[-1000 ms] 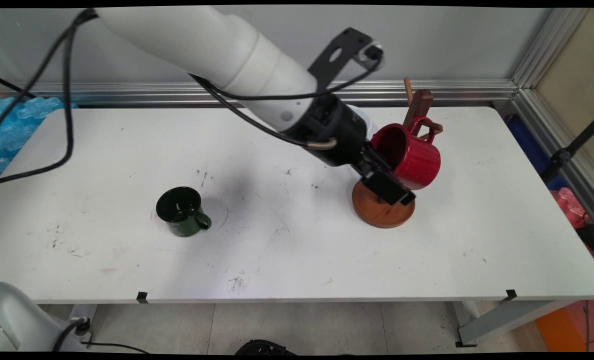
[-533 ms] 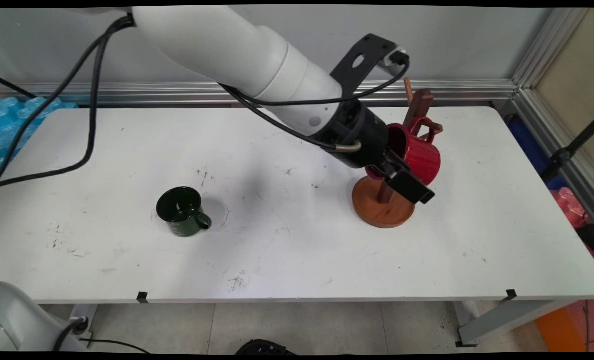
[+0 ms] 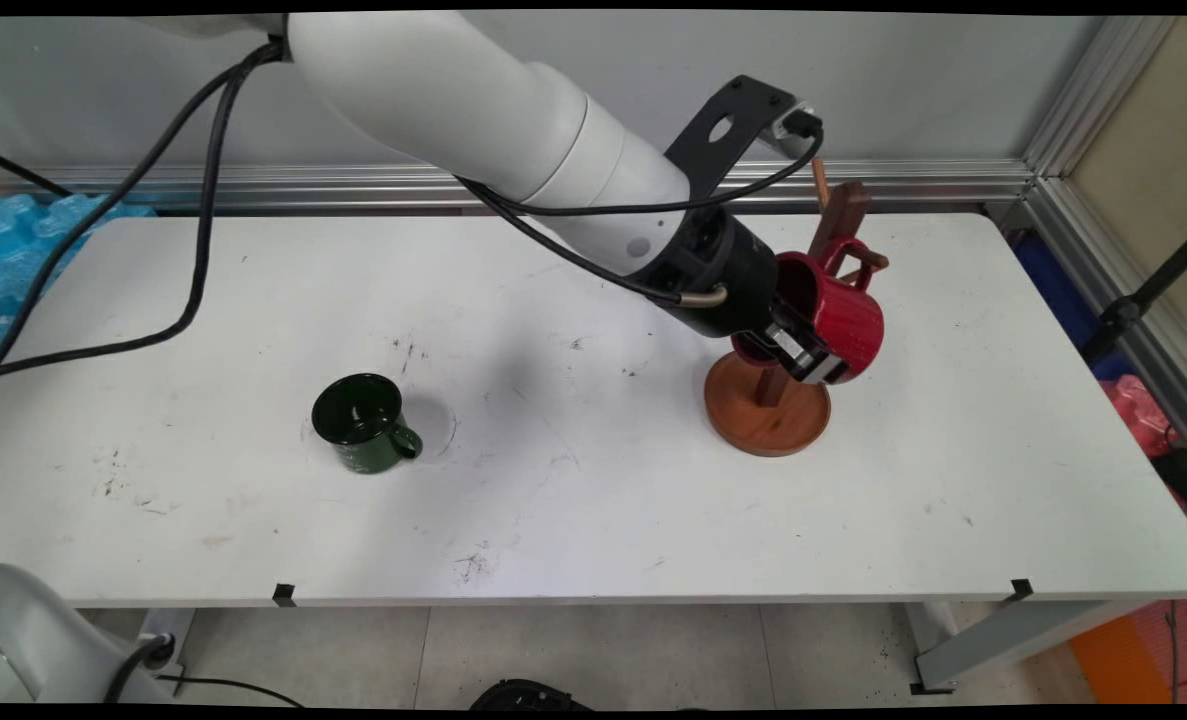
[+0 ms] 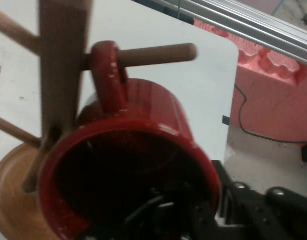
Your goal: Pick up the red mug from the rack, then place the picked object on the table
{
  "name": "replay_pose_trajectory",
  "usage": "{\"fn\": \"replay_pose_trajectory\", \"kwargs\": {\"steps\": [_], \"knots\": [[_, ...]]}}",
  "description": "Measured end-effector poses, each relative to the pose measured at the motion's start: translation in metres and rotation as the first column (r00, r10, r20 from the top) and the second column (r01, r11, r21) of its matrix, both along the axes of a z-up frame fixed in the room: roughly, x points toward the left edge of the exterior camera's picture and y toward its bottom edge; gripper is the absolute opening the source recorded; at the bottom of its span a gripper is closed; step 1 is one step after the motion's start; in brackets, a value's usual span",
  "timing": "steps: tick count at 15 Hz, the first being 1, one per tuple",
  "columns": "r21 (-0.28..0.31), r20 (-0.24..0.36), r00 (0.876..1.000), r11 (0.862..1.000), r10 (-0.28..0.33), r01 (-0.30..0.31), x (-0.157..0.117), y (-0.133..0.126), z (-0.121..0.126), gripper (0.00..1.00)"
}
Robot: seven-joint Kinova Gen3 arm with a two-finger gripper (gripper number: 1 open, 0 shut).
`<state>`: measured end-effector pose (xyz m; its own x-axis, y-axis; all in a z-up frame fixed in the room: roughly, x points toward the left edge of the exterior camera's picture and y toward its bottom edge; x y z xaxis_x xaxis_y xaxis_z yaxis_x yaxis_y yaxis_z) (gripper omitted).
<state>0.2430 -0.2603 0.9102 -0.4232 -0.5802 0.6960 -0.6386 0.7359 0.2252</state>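
Note:
A red mug (image 3: 846, 312) hangs by its handle on a peg (image 4: 156, 54) of the wooden mug rack (image 3: 768, 425), its mouth tilted toward the arm. My gripper (image 3: 801, 350) is at the mug's lower rim, shut on the wall. In the hand view the red mug (image 4: 143, 115) fills the middle. One finger sits inside its dark mouth and the other lies outside the rim at the lower right, the gripper (image 4: 196, 207) straddling the wall. The rack's post (image 4: 61, 65) stands just left of the mug.
A dark green mug (image 3: 358, 420) stands upright on the white table (image 3: 593, 520), left of centre, handle to the right. The rack's round base sits right of centre. Black cables hang from the arm at the upper left. Red and blue items lie beyond the table's right edge.
The gripper moved right from beside the rack's base to the red mug's rim. Its outer finger then drew in against the mug wall. The mug and the rack shifted slightly.

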Motion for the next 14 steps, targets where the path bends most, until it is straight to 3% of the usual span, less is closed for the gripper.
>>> {"fn": "replay_pose_trajectory", "kwargs": {"steps": [14], "knots": [[-0.018, -0.002, 1.000, 1.000, 0.001, -0.001, 0.014, 0.000, 0.007, 0.00]]}}
